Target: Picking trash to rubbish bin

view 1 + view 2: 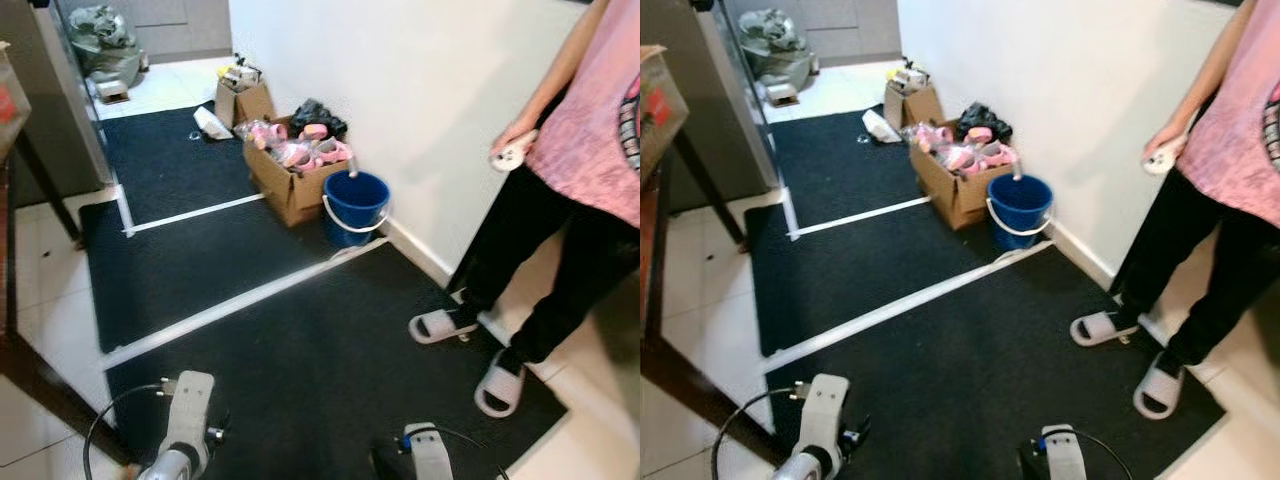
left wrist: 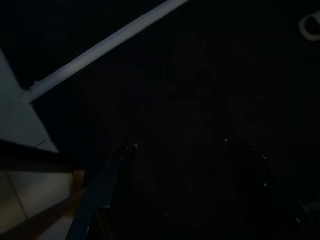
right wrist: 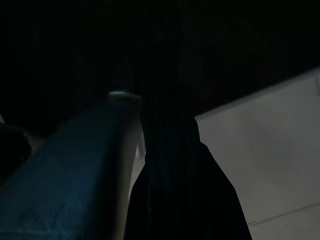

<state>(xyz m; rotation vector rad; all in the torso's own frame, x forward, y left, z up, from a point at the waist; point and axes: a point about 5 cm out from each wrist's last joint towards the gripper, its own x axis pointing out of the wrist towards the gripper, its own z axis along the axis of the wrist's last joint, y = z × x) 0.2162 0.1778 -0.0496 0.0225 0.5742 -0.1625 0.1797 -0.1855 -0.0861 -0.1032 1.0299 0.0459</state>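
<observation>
A blue bucket (image 1: 355, 203) with a white handle stands on the black mat against the white wall. Beside it sits an open cardboard box (image 1: 292, 180) full of pink and white packaging. Farther back a white crumpled piece (image 1: 211, 122) lies on the mat near a smaller box (image 1: 243, 97). Both silver arms hang low at the near edge, the left arm (image 1: 187, 420) and the right arm (image 1: 427, 452), far from the bucket. In the dark left wrist view my left gripper (image 2: 179, 145) is open above the mat, holding nothing. The right wrist view is very dark.
A person (image 1: 590, 150) in a pink top and slippers stands at the right, holding a white controller (image 1: 511, 152). A dark table leg (image 1: 45, 185) and table edge run along the left. White tape lines (image 1: 240, 300) cross the mats. A grey bag (image 1: 103, 40) lies far back.
</observation>
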